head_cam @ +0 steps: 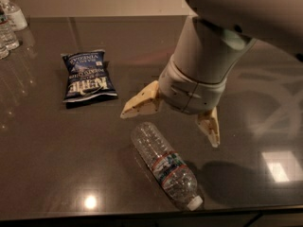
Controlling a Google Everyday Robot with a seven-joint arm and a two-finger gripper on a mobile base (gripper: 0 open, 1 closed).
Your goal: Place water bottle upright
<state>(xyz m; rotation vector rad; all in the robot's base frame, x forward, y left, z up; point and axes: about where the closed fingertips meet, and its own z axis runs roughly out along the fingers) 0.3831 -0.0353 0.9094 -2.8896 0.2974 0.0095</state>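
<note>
The water bottle (164, 166) lies on its side on the dark table (57, 150), near the front edge. It is clear and ribbed, with a red, white and blue label band and a white cap pointing to the front right. My gripper (169, 126) hangs just above the bottle's base end. It is open: one tan finger (141, 102) reaches left and the other (210, 126) points down on the right. The fingers do not touch the bottle.
A dark blue chip bag (87, 74) lies flat at the left middle of the table. Several small clear bottles and a white-topped pump bottle (11, 13) stand at the far left corner. The table's front edge runs just below the bottle's cap.
</note>
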